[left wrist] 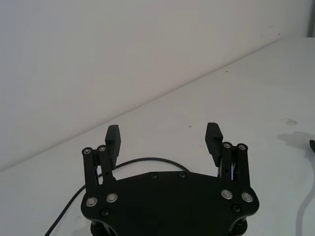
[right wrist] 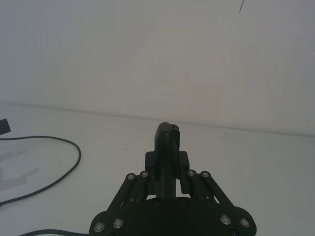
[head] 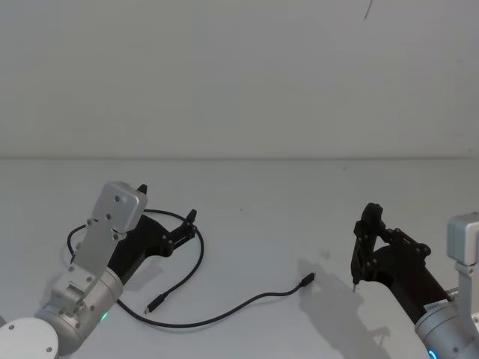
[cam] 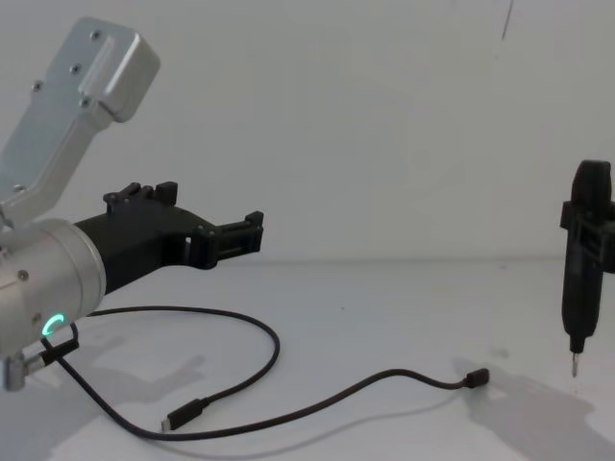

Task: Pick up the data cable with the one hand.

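In the head view, the long, thin, black flexible data cable (head: 251,301) lies on the matte white table (head: 262,187), in the lower left and middle of the frame. It makes a loose loop at the left. One small slim plug (head: 153,305) rests inside the curve and the other plug (head: 307,280) lies near the centre. The chunky, angular, matte black left gripper (head: 167,202) sits on a silver cylindrical arm with a green ring light (head: 105,318), over the loop. At the lower right, the black right gripper (head: 367,243) is closed on a slim black pen-like tool (head: 361,250) that points down at the table.

In the left wrist view, the two short fingers (left wrist: 213,136) of the left gripper stand wide apart, with nothing between them. One has a ribbed pad. A curve of the cable passes on the table behind them.

In the right wrist view, the fingers clamp the rounded black body of the tool at the centre, and a cable bend lies at the left edge.

In the chest view, the left gripper is raised above the table, clearly apart from the cable under it. The cable is smooth, and its free plug lies at lower centre right. The metal tip of the tool hangs just above the table at the right edge.
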